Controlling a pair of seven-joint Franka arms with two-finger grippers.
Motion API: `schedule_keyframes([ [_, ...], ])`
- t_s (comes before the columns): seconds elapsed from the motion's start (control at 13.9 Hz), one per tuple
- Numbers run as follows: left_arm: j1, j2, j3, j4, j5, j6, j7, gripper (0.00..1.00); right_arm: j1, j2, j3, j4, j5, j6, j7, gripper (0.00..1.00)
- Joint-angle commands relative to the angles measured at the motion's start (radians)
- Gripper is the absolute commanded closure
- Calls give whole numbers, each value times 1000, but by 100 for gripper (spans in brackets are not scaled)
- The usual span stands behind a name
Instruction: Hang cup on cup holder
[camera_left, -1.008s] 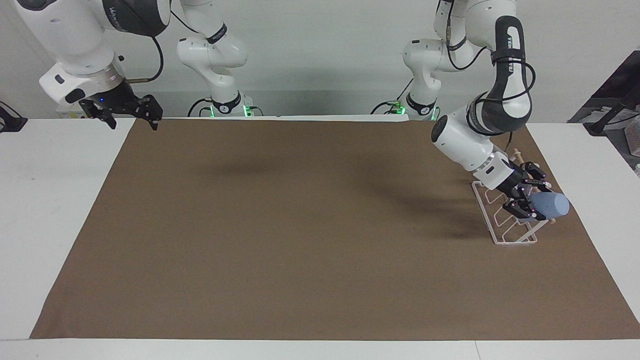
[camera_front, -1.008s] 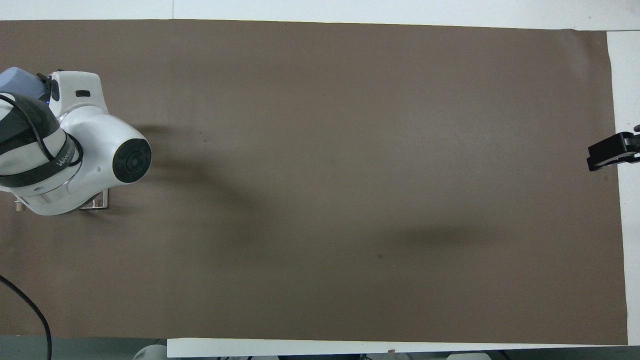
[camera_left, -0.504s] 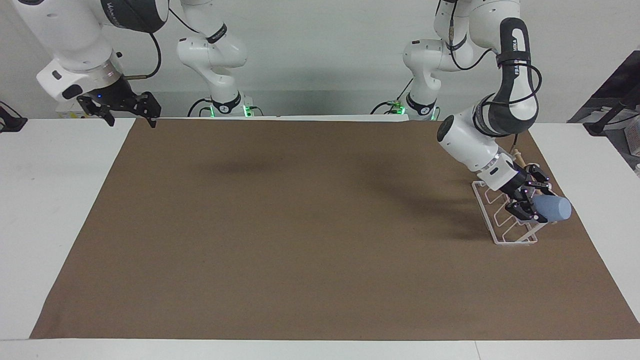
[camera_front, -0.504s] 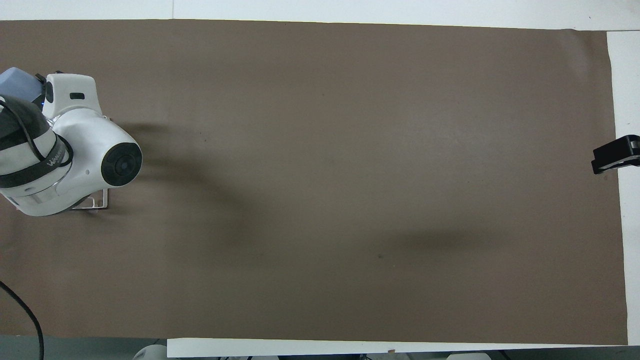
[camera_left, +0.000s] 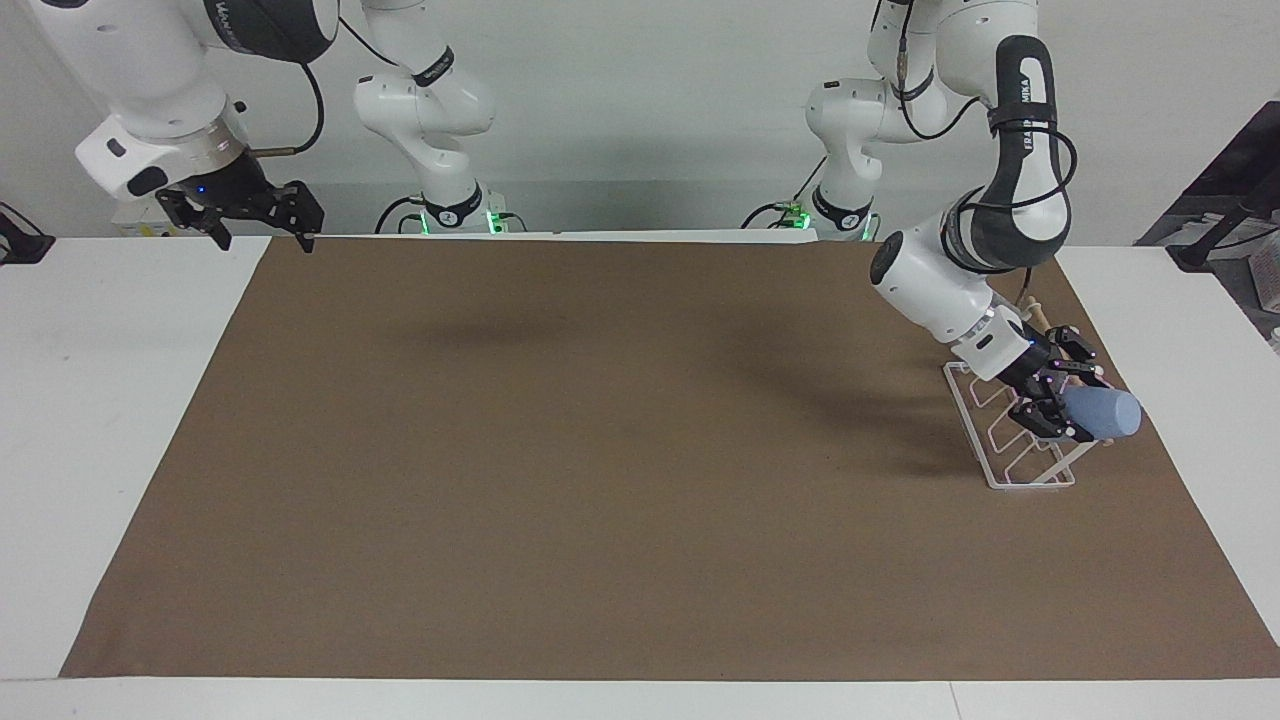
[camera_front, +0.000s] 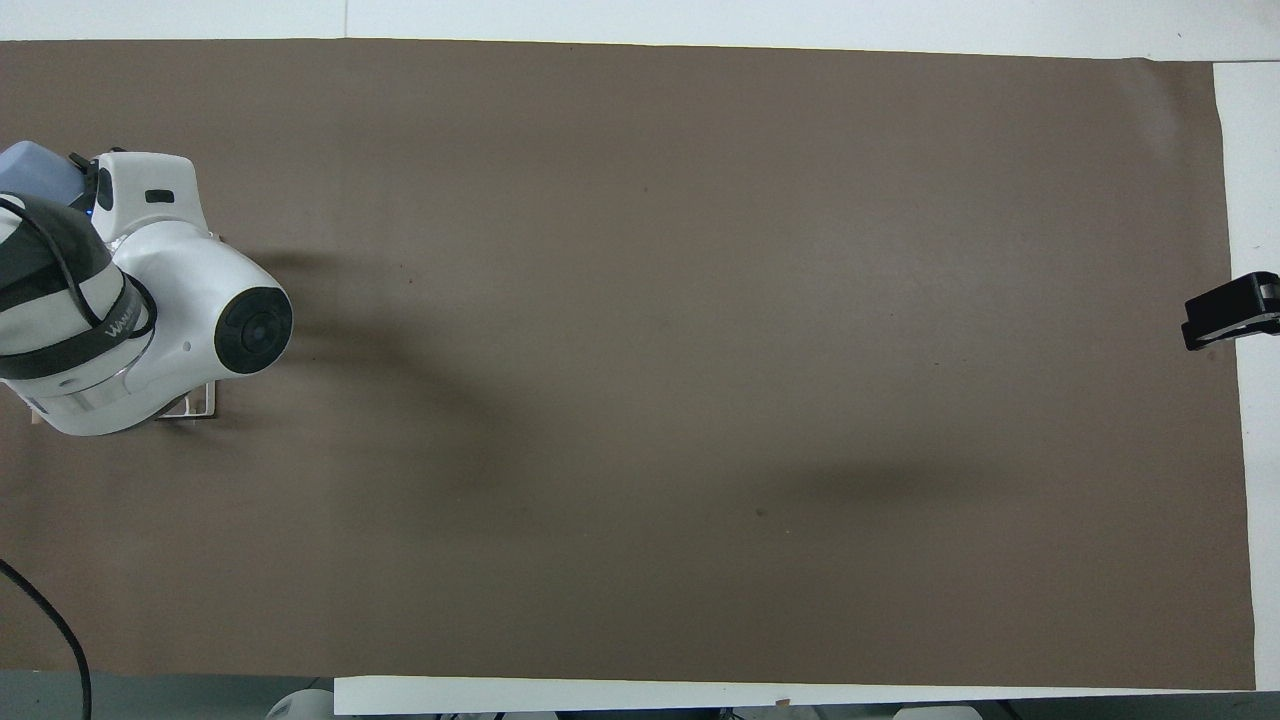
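The light blue cup (camera_left: 1106, 412) lies on its side in my left gripper (camera_left: 1068, 405), which is shut on its rim end. The cup's base points toward the left arm's end of the table. It sits over the raised wire loops of the white cup holder (camera_left: 1000, 452), at the holder's end farther from the robots. I cannot tell whether the cup rests on a loop. In the overhead view the cup (camera_front: 38, 168) peeks out past the left wrist, which hides most of the cup holder (camera_front: 198, 406). My right gripper (camera_left: 258, 228) waits open and raised.
A brown mat (camera_left: 620, 460) covers most of the white table (camera_left: 110, 400). A wooden dowel end (camera_left: 1035, 312) sticks out of the holder's end nearer to the robots. The right gripper (camera_front: 1228, 312) hangs over the mat's edge at the right arm's end.
The left gripper with the cup shifted slightly over the holder and came back a little. The right gripper rose slightly toward the robots' edge of the table.
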Motion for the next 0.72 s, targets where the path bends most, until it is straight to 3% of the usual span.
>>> schedule_keyframes([
  [0.0,-23,-34,8,-36,2,-113,0,72,-2,-19,3,-20,-7,-3,-13,0],
  [0.22,-42,-40,8,-36,2,-153,-6,72,-2,-19,3,-22,-7,-3,-13,0],
  [0.65,-29,-34,8,-38,-12,-41,-34,72,-2,-19,3,-22,-7,-3,-13,0],
])
